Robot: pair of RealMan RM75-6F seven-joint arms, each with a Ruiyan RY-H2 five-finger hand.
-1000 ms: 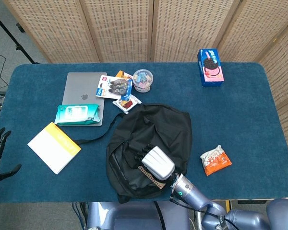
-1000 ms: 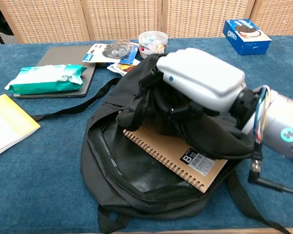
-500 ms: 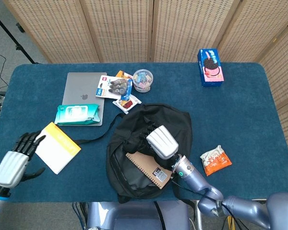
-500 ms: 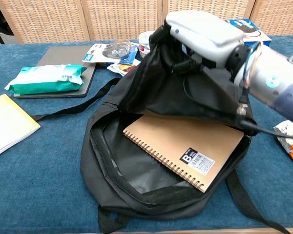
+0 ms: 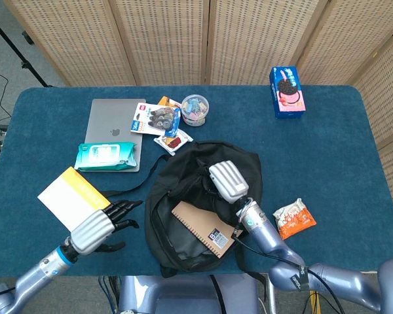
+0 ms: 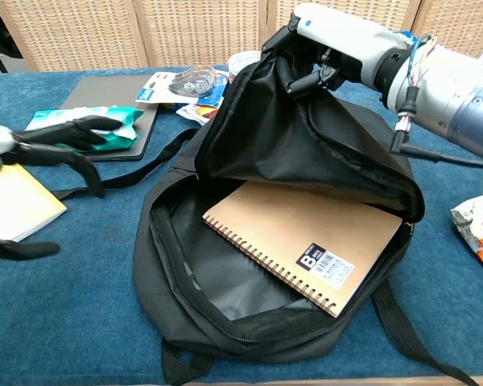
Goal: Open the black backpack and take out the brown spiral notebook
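- Right hand (image 6: pixel 338 40): grips the top flap of the black fabric backpack (image 6: pixel 225 322) and holds it lifted high, so the main compartment gapes toward the chest camera; in the head view the same hand (image 5: pixel 228 181) sits above the bag's middle.
- Left hand (image 5: pixel 99 226): holds nothing, its dark fingers (image 6: pixel 80 129) spread, hovering over the table just left of the bag's open mouth and clear of it.
- Brown spiral notebook with kraft cover and a barcode label (image 6: pixel 306 245): lies flat inside the open compartment, wire binding toward the near-left edge, most of the cover exposed below the raised flap.
- Step in hand: opening looks complete; extraction has not yet begun, since neither hand touches the notebook.
- Next move, as a judgement: the free left hand needs to reach into the mouth, pinch the notebook at its near edge, and draw it out along the opening while the right hand keeps the flap up.
- Surroundings: yellow-covered pad (image 5: pixel 72 199) beside the left hand; teal wipes packet (image 5: pixel 105 156) on a grey laptop (image 5: pixel 111 118) beyond, all on the blue cloth-covered table (image 5: pixel 340 150).
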